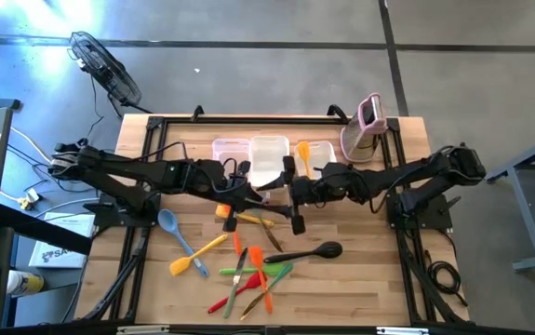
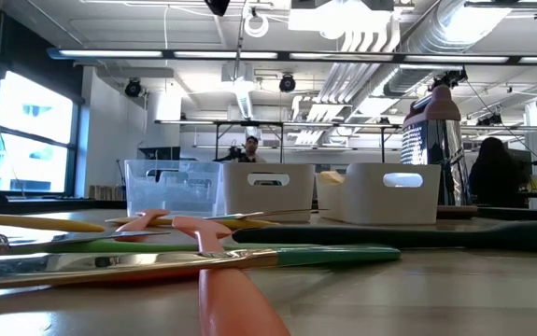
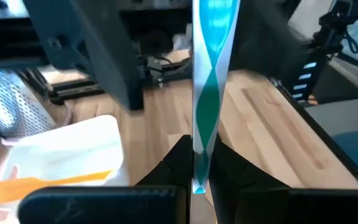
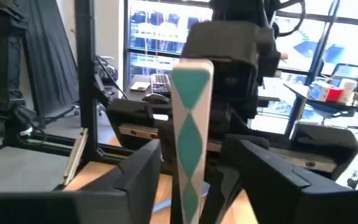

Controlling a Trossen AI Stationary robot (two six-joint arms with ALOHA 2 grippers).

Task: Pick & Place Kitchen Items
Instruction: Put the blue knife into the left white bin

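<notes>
Above the clear middle plastic tub (image 1: 269,160): handover of a teal-and-white diamond-patterned flat-handled utensil (image 3: 207,93).
The left gripper (image 3: 194,171) clamped it; right gripper (image 4: 194,165) stood open around it, needing closure next.

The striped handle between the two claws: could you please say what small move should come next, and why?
Probably the right claw should close on the striped handle: it stands between that claw's open fingers, gaps on both sides, while the left claw is shut on it, as for a handover.
</notes>
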